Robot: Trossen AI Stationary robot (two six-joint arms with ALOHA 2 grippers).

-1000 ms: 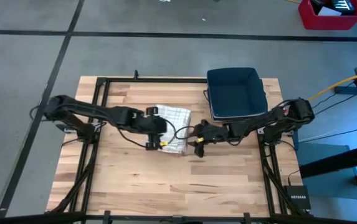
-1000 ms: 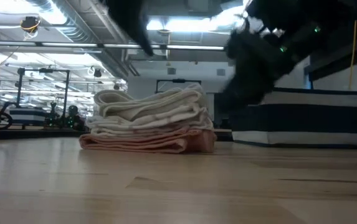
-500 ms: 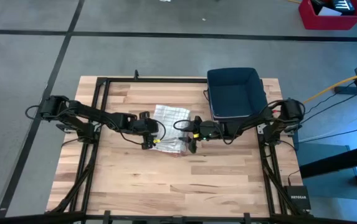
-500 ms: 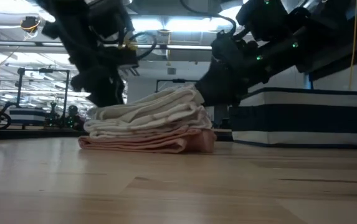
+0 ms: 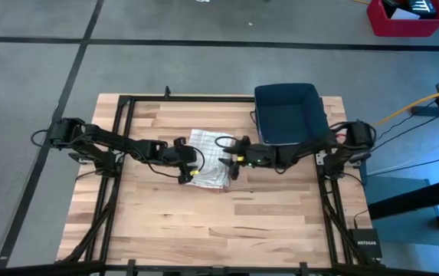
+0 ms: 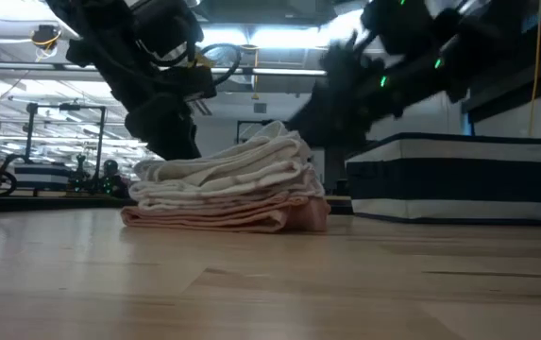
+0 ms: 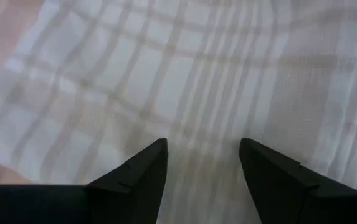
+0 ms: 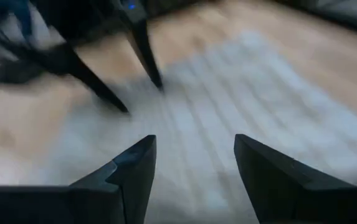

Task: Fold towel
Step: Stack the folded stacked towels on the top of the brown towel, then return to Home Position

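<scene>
The towel, white with a faint grey check, lies folded in a thick stack near the middle of the wooden table, its pinkish bottom layer flat on the wood. My left gripper is open, slanting down at the stack's left side; its wrist view shows the checked cloth close under the spread fingers. My right gripper is open too, nearly level over the stack's right side, with the left gripper's fingers showing beyond it. My left gripper has its open fingertips right at the towel's top layer near its left side, slanting down from the table's left. I cannot tell whether they touch the cloth. My right gripper touches nothing.
A dark blue bin stands at the far right of the table, close behind the right arm; in the low view it is the striped box. Bare wood stretches along the near side.
My left gripper has come down steeply beside the towel's left part and tipped more steeply down. My right gripper has slid a little toward the table's far-left, over the towel's right side, and tipped up toward level. Both stay open. The towel has kept its place.
</scene>
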